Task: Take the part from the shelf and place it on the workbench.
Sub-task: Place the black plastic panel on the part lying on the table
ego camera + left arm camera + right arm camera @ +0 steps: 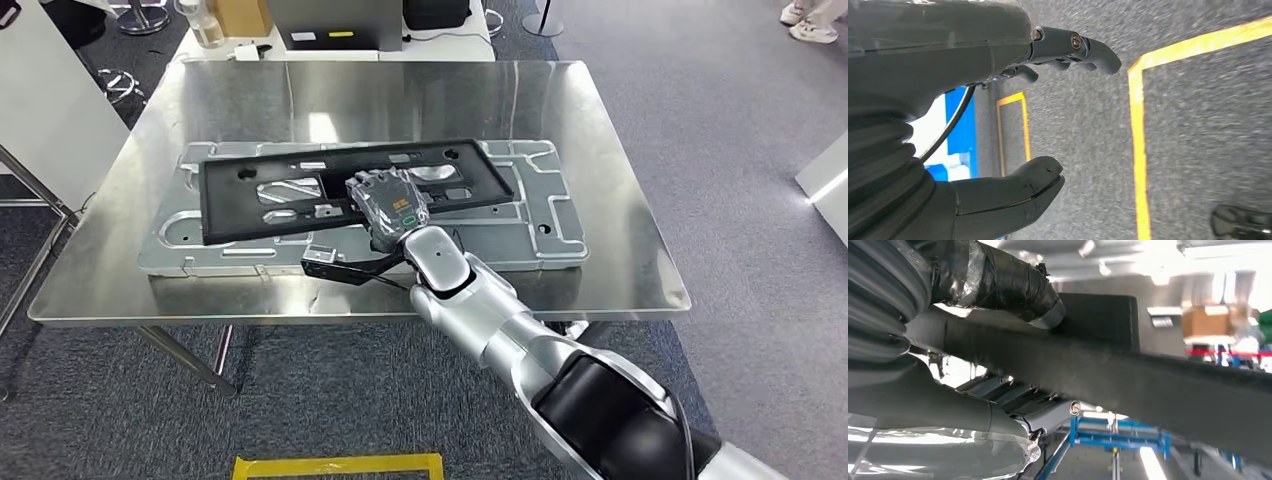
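While the black part (300,190) is held up in the air above the grey metal fixture plate (540,235) on the shiny steel surface (620,140), the right robot hand (388,205) grips it at its near long edge, close to the middle of its length. The part is a flat black frame with several cut-out openings, and its near edge is well clear of the fixture below. In the right wrist view the same part (1148,375) runs as a thick dark bar across the picture, with the taped thumb (1008,285) on one face and the darker fingers (1048,412) closed against the other, so the hold is plainly a pinch around the edge. A clear plastic wrap covers the back of this robot hand. Beside the wrist, a small black bracket (335,268) sticks out toward the front rim of the surface.

The left robot hand (1048,115) hangs over the grey carpet floor (1198,125), its thumb and fingers well apart and holding nothing. Yellow tape lines (1138,150) mark the floor beneath it, and another yellow tape frame (340,466) lies on the carpet just in front of the surface. Beyond the far rim stands a white table with a grey box (330,20) on it.
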`<action>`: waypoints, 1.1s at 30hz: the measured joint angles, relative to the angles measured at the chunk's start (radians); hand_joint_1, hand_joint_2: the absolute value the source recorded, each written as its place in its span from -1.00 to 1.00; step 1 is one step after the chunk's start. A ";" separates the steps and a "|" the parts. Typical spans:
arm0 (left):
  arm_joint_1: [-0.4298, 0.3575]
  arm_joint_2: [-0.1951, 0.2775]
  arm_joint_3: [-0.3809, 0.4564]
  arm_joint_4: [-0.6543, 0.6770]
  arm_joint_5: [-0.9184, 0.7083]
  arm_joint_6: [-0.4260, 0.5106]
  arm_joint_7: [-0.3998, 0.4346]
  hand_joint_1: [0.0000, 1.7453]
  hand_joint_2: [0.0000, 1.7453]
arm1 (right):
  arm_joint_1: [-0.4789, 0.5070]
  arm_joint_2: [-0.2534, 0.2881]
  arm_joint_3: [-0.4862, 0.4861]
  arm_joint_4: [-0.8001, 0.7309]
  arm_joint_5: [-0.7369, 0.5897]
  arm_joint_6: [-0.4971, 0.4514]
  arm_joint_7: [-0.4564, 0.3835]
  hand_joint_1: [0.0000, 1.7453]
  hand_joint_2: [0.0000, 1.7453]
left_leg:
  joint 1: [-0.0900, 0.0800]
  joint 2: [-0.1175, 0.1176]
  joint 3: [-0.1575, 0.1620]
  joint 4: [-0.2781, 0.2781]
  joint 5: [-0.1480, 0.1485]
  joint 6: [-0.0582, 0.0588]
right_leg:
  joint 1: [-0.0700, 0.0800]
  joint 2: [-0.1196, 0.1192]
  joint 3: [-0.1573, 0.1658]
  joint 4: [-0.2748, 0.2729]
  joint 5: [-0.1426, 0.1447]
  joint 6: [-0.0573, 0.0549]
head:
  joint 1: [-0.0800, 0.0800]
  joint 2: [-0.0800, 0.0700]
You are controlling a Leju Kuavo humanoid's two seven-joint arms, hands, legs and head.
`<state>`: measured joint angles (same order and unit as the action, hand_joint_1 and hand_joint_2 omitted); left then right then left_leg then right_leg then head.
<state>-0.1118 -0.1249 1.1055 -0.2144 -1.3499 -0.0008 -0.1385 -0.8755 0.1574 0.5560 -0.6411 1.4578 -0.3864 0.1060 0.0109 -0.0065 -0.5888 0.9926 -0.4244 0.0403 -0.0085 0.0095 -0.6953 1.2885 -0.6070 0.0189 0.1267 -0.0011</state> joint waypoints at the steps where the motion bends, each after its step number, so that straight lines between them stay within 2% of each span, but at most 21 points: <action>1: 0.001 0.000 0.000 0.000 -0.001 -0.001 0.000 -1.00 1.00 | 0.000 -0.004 0.001 0.012 0.000 0.004 0.000 1.00 1.00 | 0.000 -0.001 0.015 0.001 -0.012 -0.001 | -0.002 -0.002 -0.016 -0.011 -0.003 0.002 | 0.000 0.000; 2: 0.001 0.000 0.000 0.000 -0.001 -0.002 -0.001 -1.00 1.00 | -0.001 -0.007 0.002 0.024 -0.001 0.008 0.000 1.00 1.00 | 0.000 -0.002 0.031 0.001 -0.025 -0.003 | -0.004 -0.003 -0.019 -0.049 0.019 0.002 | 0.000 0.000; 5: 0.002 0.000 0.000 0.002 -0.004 -0.003 0.000 -1.00 1.00 | -0.006 -0.020 0.003 0.056 -0.007 0.014 0.000 1.00 1.00 | -0.001 -0.003 0.070 0.006 -0.061 -0.014 | 0.000 -0.009 0.005 -0.222 0.187 -0.011 | 0.000 0.000; 6: 0.001 -0.001 0.000 0.002 -0.006 -0.003 0.000 -1.00 1.00 | -0.008 -0.024 0.004 0.066 -0.011 0.015 0.000 1.00 1.00 | -0.002 -0.004 0.075 0.007 -0.070 -0.021 | 0.004 -0.010 0.009 -0.251 0.224 -0.018 | -0.001 0.000; 7: -0.001 -0.001 0.000 0.003 -0.007 -0.003 0.000 -1.00 1.00 | -0.009 -0.028 0.004 0.074 -0.015 0.015 0.000 1.00 1.00 | -0.002 -0.004 0.078 0.010 -0.075 -0.028 | 0.008 -0.010 0.010 -0.260 0.236 -0.025 | -0.001 0.000; 10: -0.004 0.000 0.000 0.003 -0.008 -0.001 -0.001 -1.00 1.00 | -0.013 -0.033 0.005 0.089 -0.026 0.012 -0.001 1.00 1.00 | 0.001 -0.001 0.074 0.036 -0.083 -0.045 | 0.006 -0.006 0.029 -0.269 0.227 -0.045 | -0.001 0.000; 12: -0.005 0.000 0.000 0.003 -0.008 0.000 -0.002 -1.00 1.00 | -0.016 -0.033 0.005 0.098 -0.031 0.008 -0.001 1.00 1.00 | 0.004 0.001 0.023 0.128 -0.109 -0.054 | 0.002 -0.004 0.045 -0.277 0.220 -0.054 | -0.002 0.000; 13: -0.006 0.001 0.000 0.003 -0.008 0.001 -0.002 -1.00 0.50 | -0.016 -0.033 0.005 0.102 -0.034 0.007 -0.002 0.50 1.00 | 0.005 0.001 -0.016 0.190 -0.132 -0.058 | 0.002 -0.004 0.051 -0.278 0.215 -0.057 | -0.002 0.000; 15: -0.006 0.002 0.000 0.003 -0.011 0.006 -0.002 -1.00 0.50 | -0.013 -0.033 0.005 0.112 -0.037 0.006 -0.003 -0.50 1.00 | 0.007 0.001 -0.087 0.281 -0.166 -0.064 | 0.002 -0.002 0.061 -0.276 0.203 -0.059 | -0.002 0.000; 16: -0.005 0.002 0.000 0.003 -0.013 0.009 -0.002 -1.00 0.50 | -0.011 -0.033 0.005 0.116 -0.037 0.006 -0.003 -1.00 1.00 | 0.007 0.001 -0.101 0.282 -0.155 -0.065 | 0.002 -0.001 0.067 -0.274 0.197 -0.059 | -0.002 0.000; 17: -0.005 0.003 0.000 0.003 -0.016 0.013 0.000 -1.00 1.00 | -0.010 -0.033 0.005 0.120 -0.038 0.005 -0.003 -1.00 1.00 | 0.007 0.001 -0.099 0.249 -0.123 -0.064 | 0.002 0.000 0.073 -0.271 0.190 -0.057 | -0.002 0.000; 19: -0.005 0.004 0.000 0.003 -0.018 0.018 0.003 -1.00 1.00 | -0.011 -0.032 0.005 0.126 -0.039 0.004 -0.003 -1.00 1.00 | 0.007 0.001 -0.062 0.123 -0.032 -0.059 | 0.003 0.001 0.086 -0.266 0.177 -0.052 | -0.002 0.000; 21: -0.008 0.005 0.000 0.003 -0.018 0.021 0.004 -1.00 1.00 | -0.012 -0.032 0.005 0.133 -0.040 0.001 -0.003 -1.00 1.00 | 0.001 0.002 -0.036 0.035 0.002 -0.049 | 0.004 0.001 0.090 -0.262 0.170 -0.043 | -0.002 0.000; 22: -0.010 0.005 0.000 0.003 -0.018 0.021 0.004 -1.00 1.00 | -0.012 -0.032 0.005 0.136 -0.040 0.000 -0.002 -1.00 1.00 | -0.002 0.001 -0.034 0.027 -0.001 -0.042 | 0.005 0.001 0.089 -0.262 0.168 -0.037 | -0.002 0.000; 24: -0.010 0.005 0.000 0.003 -0.017 0.023 0.004 -1.00 0.00 | -0.013 -0.032 0.005 0.140 -0.040 -0.001 -0.002 -1.00 1.00 | -0.002 0.001 -0.030 0.023 0.008 -0.028 | 0.006 0.001 0.088 -0.263 0.165 -0.024 | -0.001 0.000; 26: -0.010 0.005 0.000 0.003 -0.015 0.023 0.004 -1.00 -1.00 | -0.016 -0.033 0.005 0.144 -0.040 -0.001 -0.002 -1.00 1.00 | 0.002 0.003 -0.025 0.015 0.015 -0.016 | 0.005 0.000 0.079 -0.237 0.143 -0.014 | -0.001 0.000; 27: -0.011 0.005 0.001 0.003 -0.015 0.023 0.004 -1.00 -1.00 | -0.018 -0.033 0.005 0.146 -0.040 -0.002 -0.001 -1.00 1.00 | 0.004 0.004 -0.023 0.012 0.017 -0.010 | 0.005 -0.001 0.061 -0.197 0.118 -0.010 | -0.001 0.000; 30: -0.012 0.005 0.001 0.003 -0.014 0.020 0.004 -1.00 -1.00 | -0.016 -0.034 0.005 0.155 -0.037 -0.004 0.007 -1.00 1.00 | 0.001 0.005 -0.023 0.013 0.015 -0.003 | 0.002 -0.003 -0.027 -0.014 0.040 -0.003 | -0.001 0.000; 31: -0.012 0.005 0.002 0.003 -0.013 0.018 0.004 -1.00 -1.00 | -0.014 -0.035 0.005 0.159 -0.036 -0.007 0.012 -1.00 1.00 | 0.000 0.005 -0.023 0.014 0.014 -0.002 | 0.002 -0.004 -0.041 0.012 0.039 -0.003 | -0.001 0.000; 32: -0.011 0.005 0.002 0.003 -0.013 0.016 0.005 -1.00 -1.00 | -0.013 -0.035 0.005 0.162 -0.035 -0.011 0.016 -1.00 1.00 | -0.001 0.004 -0.023 0.015 0.013 -0.002 | 0.002 -0.004 -0.036 -0.002 0.058 -0.005 | -0.001 0.000; 33: -0.011 0.005 0.002 0.003 -0.012 0.014 0.005 -1.00 -1.00 | -0.013 -0.035 0.005 0.164 -0.035 -0.017 0.019 -1.00 1.00 | -0.002 0.003 -0.023 0.017 0.012 -0.002 | 0.003 -0.004 -0.013 -0.051 0.090 -0.009 | -0.001 0.000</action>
<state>-0.1225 -0.1195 1.1077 -0.2110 -1.3619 0.0134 -0.1338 -0.8884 0.1220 0.5607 -0.4774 1.4233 -0.4034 0.1246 0.0086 -0.0033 -0.6114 1.0100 -0.4121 0.0383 -0.0055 0.0057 -0.7086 1.2372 -0.5171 0.0104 0.1257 -0.0011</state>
